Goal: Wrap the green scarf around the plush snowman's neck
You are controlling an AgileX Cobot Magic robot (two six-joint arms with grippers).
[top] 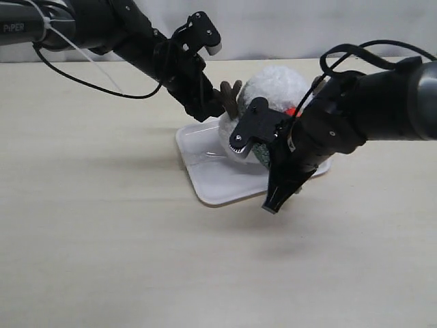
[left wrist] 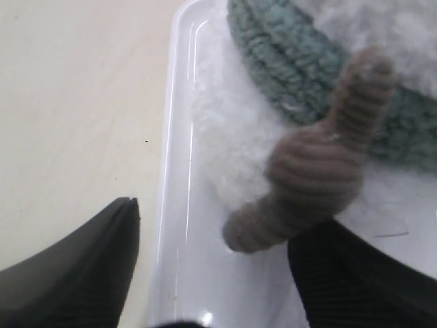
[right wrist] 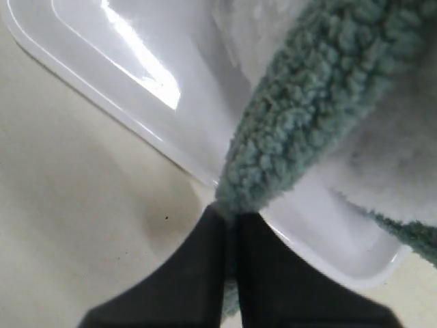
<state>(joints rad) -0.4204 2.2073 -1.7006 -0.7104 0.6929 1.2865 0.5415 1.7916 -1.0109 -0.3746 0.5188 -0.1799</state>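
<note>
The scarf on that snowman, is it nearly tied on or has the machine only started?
Partly there. Done: the scarf already lies across the snowman by its twig arm. In hand: the right fingers are pinched on one scarf end, out over the tray edge; the left fingers are open near the twig arm. Left: carrying that end round; no full loop is visible.

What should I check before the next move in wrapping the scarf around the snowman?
1. Right gripper shut on the end of the scarf: ok.
2. Scarf lies across the snowman, next to its brown twig arm: ok.
3. Left gripper open, straddling the twig arm: ok.
4. Snowman rests on the white tray: ok.
5. Scarf goes all the way round the snowman: cannot tell.
</note>
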